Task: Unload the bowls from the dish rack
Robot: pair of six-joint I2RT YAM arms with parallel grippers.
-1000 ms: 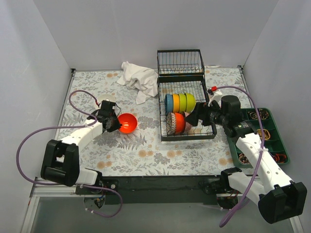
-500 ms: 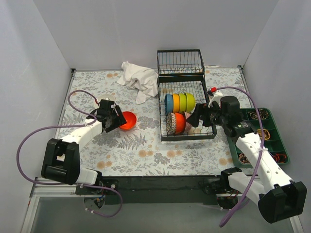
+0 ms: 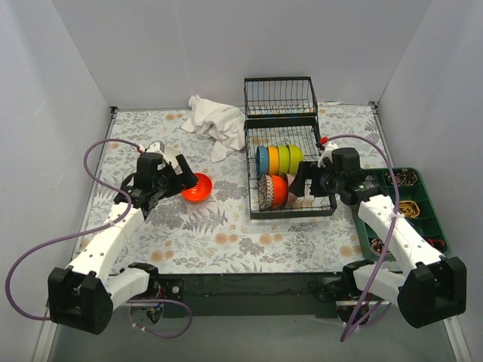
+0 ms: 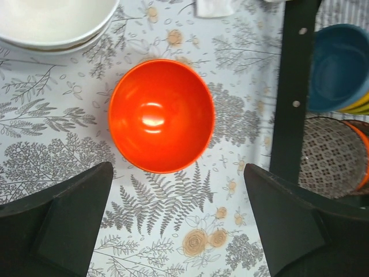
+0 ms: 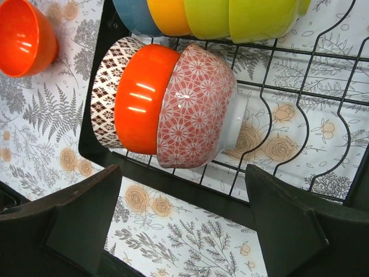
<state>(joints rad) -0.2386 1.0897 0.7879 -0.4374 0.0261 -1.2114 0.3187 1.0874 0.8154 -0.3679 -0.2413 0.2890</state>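
The black wire dish rack [image 3: 326, 207] holds a row of blue, orange and green bowls [image 3: 279, 158]. In front of them stand a brown-patterned bowl [image 5: 109, 86], an orange bowl [image 5: 138, 98] and a red-patterned bowl [image 5: 196, 104] on edge. An orange-red bowl [image 3: 198, 187] sits upright on the table left of the rack. My left gripper [image 3: 173, 170] hangs open above this bowl's [image 4: 161, 115] near side, holding nothing. My right gripper [image 3: 303, 181] stands open at the rack's right front, just off the red-patterned bowl, its fingers [image 5: 81, 219] apart from it.
White stacked bowls [image 4: 52, 23] lie left of the orange-red bowl. A crumpled white cloth [image 3: 213, 121] lies at the back. A raised wire basket [image 3: 280, 96] sits behind the rack. A green compartment tray [image 3: 439, 219] stands at the right edge.
My left gripper opened, let go of the orange-red bowl on the table, and rose almost straight up. My right gripper lowered slightly at the rack's front row.
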